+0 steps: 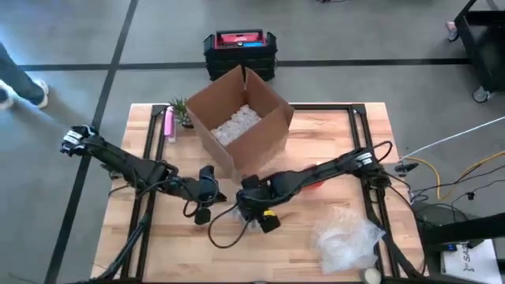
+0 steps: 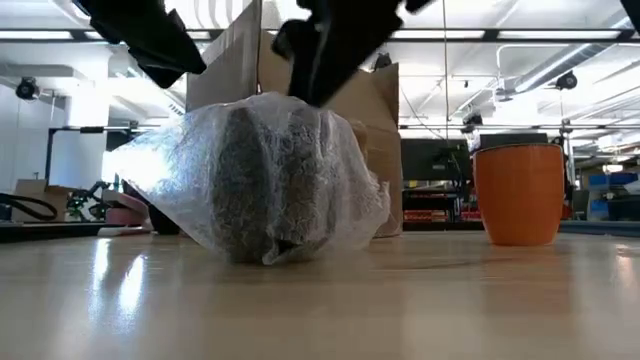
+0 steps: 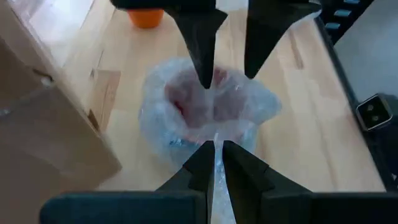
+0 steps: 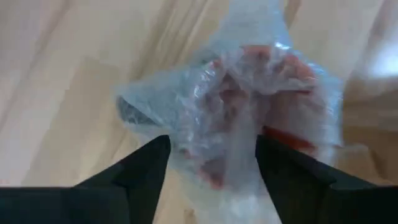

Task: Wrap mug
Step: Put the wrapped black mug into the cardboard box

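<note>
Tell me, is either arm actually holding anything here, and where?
Yes. The left tool is pinched shut on a thin edge of the bubble wrap bundled around the mug. The right tool is open, its fingers on either side of the bundle, not gripping it.

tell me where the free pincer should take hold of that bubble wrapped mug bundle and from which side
Probably from above, at the bundle's upper sides. The wrapped bundle sits as a rounded mound on the table, broad at its base, with loose wrap flaring to one side. The right pincer is open right over it; the left pincer pinches a strip of wrap.
</note>
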### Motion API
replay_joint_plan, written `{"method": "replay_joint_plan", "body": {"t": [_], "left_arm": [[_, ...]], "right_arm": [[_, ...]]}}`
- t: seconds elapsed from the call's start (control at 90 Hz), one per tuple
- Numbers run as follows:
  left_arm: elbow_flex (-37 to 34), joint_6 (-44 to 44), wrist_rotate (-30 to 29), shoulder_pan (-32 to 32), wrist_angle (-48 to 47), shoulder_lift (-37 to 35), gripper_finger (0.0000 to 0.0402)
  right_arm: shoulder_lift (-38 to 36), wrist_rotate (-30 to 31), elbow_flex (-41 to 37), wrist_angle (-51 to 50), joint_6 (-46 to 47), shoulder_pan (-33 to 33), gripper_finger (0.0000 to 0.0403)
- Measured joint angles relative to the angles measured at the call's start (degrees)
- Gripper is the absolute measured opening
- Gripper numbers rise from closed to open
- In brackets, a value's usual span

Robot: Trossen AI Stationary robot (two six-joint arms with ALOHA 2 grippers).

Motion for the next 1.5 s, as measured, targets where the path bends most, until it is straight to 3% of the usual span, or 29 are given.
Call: {"method": "replay_joint_plan", "body": {"t": [0.144, 0.267, 0.389, 0.522, 0.578, 0.678, 0.756, 1.011, 1.333, 1.5], "left_arm": [[0.00, -0.32, 0.00, -0.07, -0.09, 0.25, 0.0020], [0.00, -0.75, 0.03, -0.07, -0.10, 0.55, 0.0020], [0.00, -0.95, 0.74, -0.07, -0.32, 0.91, 0.0020], [0.00, -1.28, 1.37, -0.37, -0.23, 0.89, 0.0020], [0.00, -1.68, 3.10, -0.38, -0.35, 0.87, 0.0020], [0.00, -3.02, 9.02, -0.61, -0.27, 0.80, 0.0020], [0.00, -3.12, 10.16, -1.00, -0.31, 0.78, 0.0020], [0.00, -2.05, 10.15, -2.73, -3.67, -0.08, 0.0020], [0.00, -3.98, 5.28, -3.78, -4.57, -5.73, 0.0020], [0.00, -3.97, 5.38, -4.85, -5.09, -7.50, 0.0020]], "right_arm": [[2.08, -0.22, -1.43, 0.48, -0.21, -0.09, 0.0245], [3.53, -1.61, -1.58, 1.31, -3.51, -0.09, 0.0214], [4.72, -0.66, -1.50, 1.94, -6.15, 0.04, 0.0149], [4.58, 0.71, -1.65, 1.88, -6.61, -0.33, 0.0041], [3.73, 0.92, -1.65, 1.78, -7.15, -0.33, 0.0020], [2.66, -0.15, -0.53, -1.51, -7.22, -0.35, 0.0031], [1.35, -2.29, 2.24, -5.45, -5.08, -0.31, 0.0034], [-2.69, -9.02, 11.49, -7.97, -1.10, 0.27, 0.0017], [-9.91, -9.54, 24.81, -11.84, -1.16, 0.86, 0.0016], [-14.91, -8.59, 26.63, -4.79, -5.91, -1.35, 0.0016]]}}
